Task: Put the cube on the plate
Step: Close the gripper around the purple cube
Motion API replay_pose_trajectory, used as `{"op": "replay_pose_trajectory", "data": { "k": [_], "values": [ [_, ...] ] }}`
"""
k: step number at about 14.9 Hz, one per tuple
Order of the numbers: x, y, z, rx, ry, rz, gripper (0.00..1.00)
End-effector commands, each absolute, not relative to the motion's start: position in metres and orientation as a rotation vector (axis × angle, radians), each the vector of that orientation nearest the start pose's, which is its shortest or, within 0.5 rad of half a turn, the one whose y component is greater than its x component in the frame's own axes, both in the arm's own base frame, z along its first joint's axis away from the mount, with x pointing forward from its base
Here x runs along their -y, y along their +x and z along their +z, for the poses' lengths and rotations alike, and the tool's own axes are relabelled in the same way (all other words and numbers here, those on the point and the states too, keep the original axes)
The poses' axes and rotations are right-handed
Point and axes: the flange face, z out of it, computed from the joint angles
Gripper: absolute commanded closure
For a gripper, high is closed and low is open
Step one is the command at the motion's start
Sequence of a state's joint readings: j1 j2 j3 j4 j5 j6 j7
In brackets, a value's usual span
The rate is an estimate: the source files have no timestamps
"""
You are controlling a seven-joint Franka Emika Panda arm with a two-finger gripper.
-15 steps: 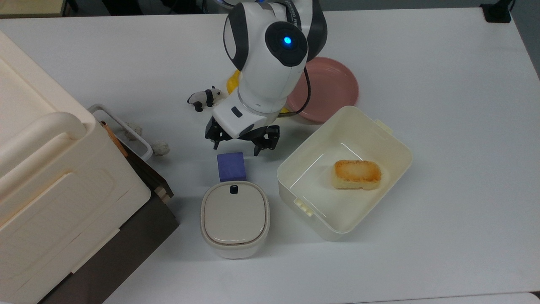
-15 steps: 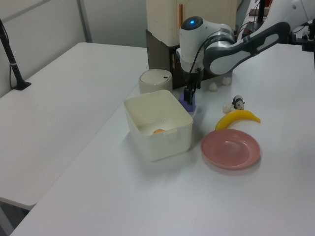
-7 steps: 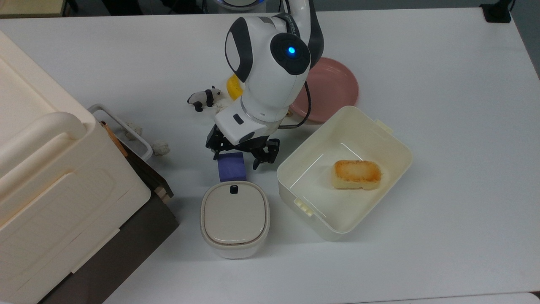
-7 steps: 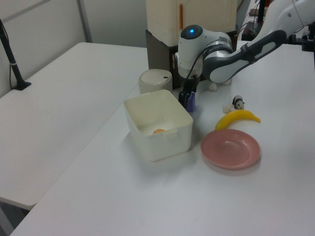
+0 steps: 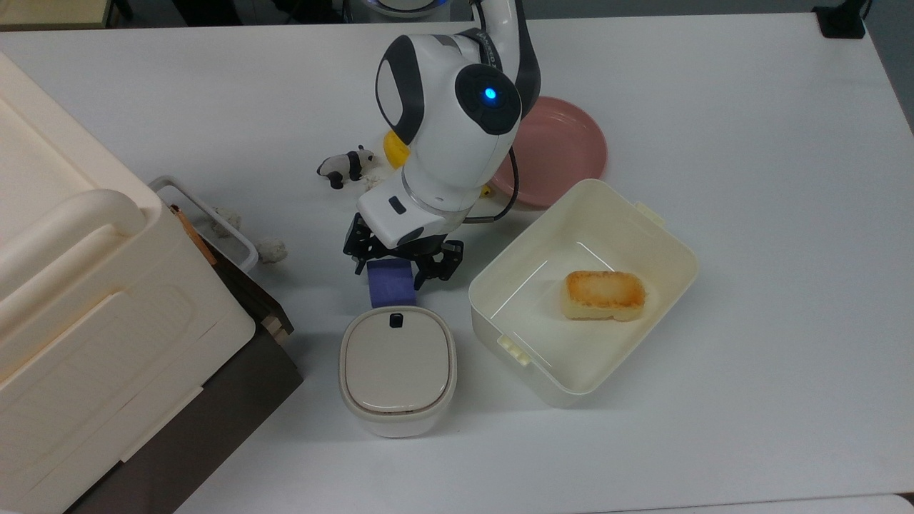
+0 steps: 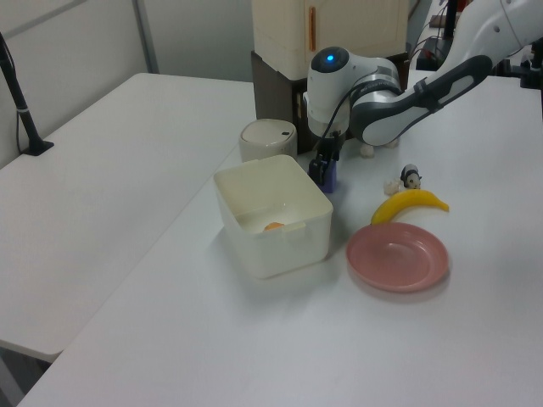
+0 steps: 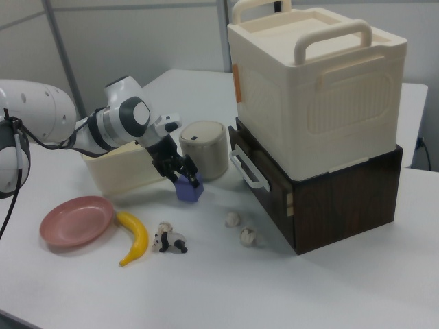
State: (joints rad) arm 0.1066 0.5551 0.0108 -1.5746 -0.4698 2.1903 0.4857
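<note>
The blue-purple cube (image 5: 391, 287) (image 6: 330, 177) (image 7: 190, 191) rests on the white table, just behind the round lidded canister in the top view. My gripper (image 5: 393, 266) (image 6: 323, 169) (image 7: 181, 172) is down over it and open, one black finger on each side of the cube's top. The pink plate (image 5: 564, 143) (image 6: 396, 256) (image 7: 75, 219) lies flat with nothing on it, partly hidden by my arm in the top view, beyond the cream tub.
A cream tub (image 5: 664, 235) holding a toasted bread block (image 5: 605, 294) stands right of the cube. The lidded canister (image 5: 397, 368) nearly touches the cube. A banana (image 7: 134, 236), a toy panda (image 5: 346, 165) and a big cream box (image 5: 86, 300) on a brown drawer unit are nearby.
My gripper has come down and slightly toward the top view's left, from hovering behind the cube to straddling it. The cube has not moved.
</note>
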Motion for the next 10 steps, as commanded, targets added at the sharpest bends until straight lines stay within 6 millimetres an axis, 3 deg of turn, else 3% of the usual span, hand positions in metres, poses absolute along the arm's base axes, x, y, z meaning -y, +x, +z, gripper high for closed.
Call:
{"op": "replay_pose_trajectory", "data": {
  "k": [1,2,4,10],
  "values": [
    [-0.063,0.703,0.322,-0.176,-3.488,-0.368,0.30],
    [-0.063,0.703,0.322,-0.176,-3.488,-0.368,0.43],
    [-0.064,0.703,0.323,-0.203,-3.483,-0.373,0.54],
    [-0.064,0.694,0.349,-0.299,-3.503,-0.334,0.54]
  ]
}}
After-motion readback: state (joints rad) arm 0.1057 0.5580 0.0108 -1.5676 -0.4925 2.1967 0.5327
